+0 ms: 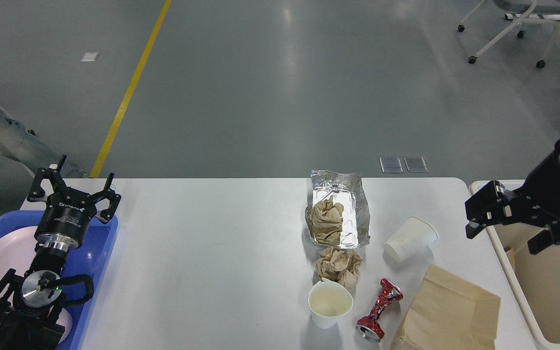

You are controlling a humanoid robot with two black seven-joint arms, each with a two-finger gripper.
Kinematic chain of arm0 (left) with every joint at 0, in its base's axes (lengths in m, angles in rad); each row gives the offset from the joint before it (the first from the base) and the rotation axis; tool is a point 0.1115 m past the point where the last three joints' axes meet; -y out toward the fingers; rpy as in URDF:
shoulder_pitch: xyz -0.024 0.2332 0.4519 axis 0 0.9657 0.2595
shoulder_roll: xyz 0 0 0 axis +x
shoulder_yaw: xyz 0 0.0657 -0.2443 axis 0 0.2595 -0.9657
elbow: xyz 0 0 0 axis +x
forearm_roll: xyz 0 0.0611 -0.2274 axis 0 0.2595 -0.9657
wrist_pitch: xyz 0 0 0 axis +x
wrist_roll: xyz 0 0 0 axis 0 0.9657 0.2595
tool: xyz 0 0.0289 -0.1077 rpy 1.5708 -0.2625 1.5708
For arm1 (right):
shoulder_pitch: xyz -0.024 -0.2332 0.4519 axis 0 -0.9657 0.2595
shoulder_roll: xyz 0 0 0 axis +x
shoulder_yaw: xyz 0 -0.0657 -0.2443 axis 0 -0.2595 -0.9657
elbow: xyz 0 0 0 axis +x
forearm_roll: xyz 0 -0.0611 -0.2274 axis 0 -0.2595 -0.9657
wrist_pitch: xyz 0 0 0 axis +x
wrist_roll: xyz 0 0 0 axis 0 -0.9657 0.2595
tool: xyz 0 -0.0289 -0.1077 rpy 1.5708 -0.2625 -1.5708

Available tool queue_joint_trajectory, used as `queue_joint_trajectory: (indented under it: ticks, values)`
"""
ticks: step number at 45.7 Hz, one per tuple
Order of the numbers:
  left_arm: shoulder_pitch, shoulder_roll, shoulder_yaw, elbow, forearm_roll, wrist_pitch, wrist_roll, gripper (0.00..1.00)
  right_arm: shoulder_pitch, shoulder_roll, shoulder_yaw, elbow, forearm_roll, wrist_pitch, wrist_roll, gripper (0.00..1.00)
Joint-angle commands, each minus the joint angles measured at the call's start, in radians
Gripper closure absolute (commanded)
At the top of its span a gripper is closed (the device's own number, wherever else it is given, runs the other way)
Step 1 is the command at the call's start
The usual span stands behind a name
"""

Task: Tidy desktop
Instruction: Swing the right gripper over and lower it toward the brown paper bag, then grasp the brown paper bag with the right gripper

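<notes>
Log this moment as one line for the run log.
left end effector: open, over blue tray | right end effector: open, empty, at bin edge | desktop: litter remains

Desk: tray on its left end, holding a plate; left hand above the tray's far edge. Bin just beside the right end; right hand over the bin's left rim. Right half of the desk: foil container with a crumpled paper wad in it; second wad just in front; upright cup nearest; crushed can right of it; tipped cup right of the container; paper bag at the near right corner.
</notes>
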Motion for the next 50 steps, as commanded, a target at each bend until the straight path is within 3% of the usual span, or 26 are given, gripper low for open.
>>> queue_joint_trajectory:
  ticks: [1, 6, 13, 23, 31, 42, 44, 45, 47, 50]
  values:
    - [0.0, 0.0, 0.0, 0.0, 0.0, 0.0, 0.0, 0.04, -0.168, -0.078, 0.013, 0.001, -0.011, -0.123, 0.004, 0.0]
    - [0.0, 0.0, 0.0, 0.0, 0.0, 0.0, 0.0, 0.04, -0.332, -0.082, 0.013, -0.004, -0.017, -0.294, 0.004, 0.0]
    - [0.0, 0.0, 0.0, 0.0, 0.0, 0.0, 0.0, 0.04, -0.487, -0.09, 0.013, -0.007, -0.02, -0.449, 0.027, 0.0]
    - [-0.001, 0.0, 0.0, 0.0, 0.0, 0.0, 0.0, 0.04, -0.605, -0.078, 0.034, -0.01, -0.037, -0.513, 0.151, 0.02]
    - [-0.001, 0.0, 0.0, 0.0, 0.0, 0.0, 0.0, 0.04, -0.82, -0.022, 0.111, -0.097, -0.02, -0.633, 0.146, 0.01]
    - [0.0, 0.0, 0.0, 0.0, 0.0, 0.0, 0.0, 0.04, -0.998, 0.034, 0.208, -0.19, -0.008, -0.708, 0.143, 0.03]
    - [-0.001, 0.0, 0.0, 0.0, 0.0, 0.0, 0.0, 0.04, -1.001, 0.034, 0.211, -0.191, 0.0, -0.723, 0.143, 0.13]
    - [-0.001, 0.0, 0.0, 0.0, 0.0, 0.0, 0.0, 0.04, -1.0, 0.03, 0.211, -0.191, 0.024, -0.731, 0.143, 0.27]
    - [-0.001, 0.0, 0.0, 0.0, 0.0, 0.0, 0.0, 0.04, -0.998, 0.027, 0.211, -0.191, 0.053, -0.731, 0.143, 0.38]
    - [0.0, 0.0, 0.0, 0.0, 0.0, 0.0, 0.0, 0.04, -0.995, 0.024, 0.211, -0.19, 0.104, -0.725, 0.143, 0.65]
